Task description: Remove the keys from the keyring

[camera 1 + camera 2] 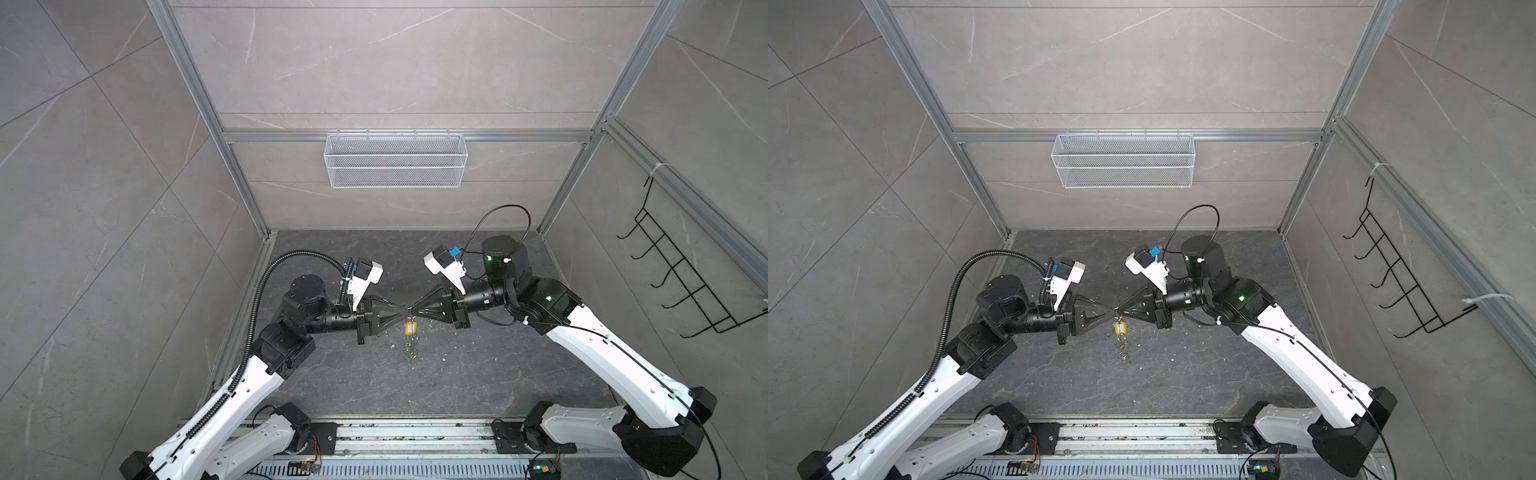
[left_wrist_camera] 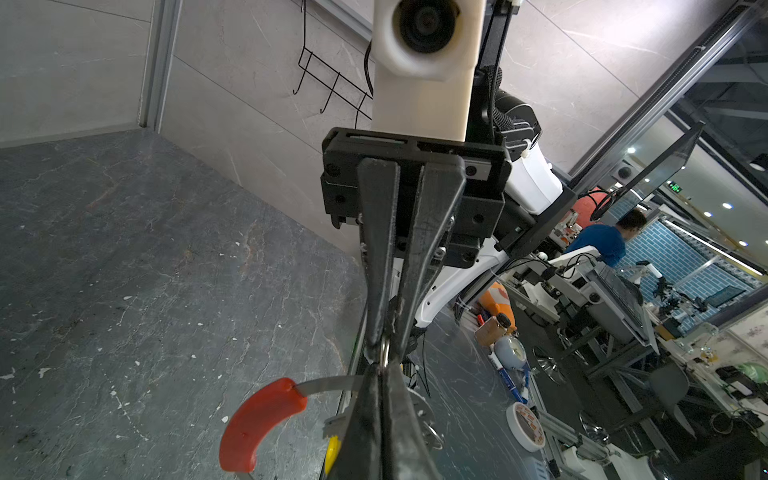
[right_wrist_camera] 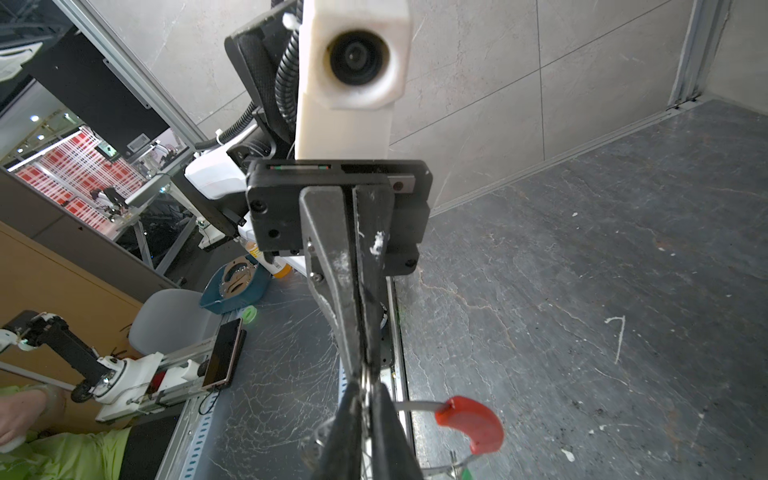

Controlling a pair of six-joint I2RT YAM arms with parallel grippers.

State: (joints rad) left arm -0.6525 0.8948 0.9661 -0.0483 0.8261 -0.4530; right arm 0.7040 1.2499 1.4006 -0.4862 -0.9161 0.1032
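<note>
Over the middle of the dark grey marbled bench [image 1: 478,374], the left gripper [image 1: 402,318] is clamped on the thin grey wire keyring [image 2: 259,419] with red plastic sleeve, the right gripper [image 1: 417,316] is narrow at it with its grip indeterminable, and the yellow-tagged silver keys [image 1: 410,329] hang beneath.

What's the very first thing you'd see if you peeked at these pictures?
The left arm and right arm, white and black, point their jaws nose to nose in the middle over the dark floor. Right at the tips is a bright yellow tag with silver keys trailing from it. In the left wrist view the keyring with its red sleeve stands out beside the jaws.
</note>
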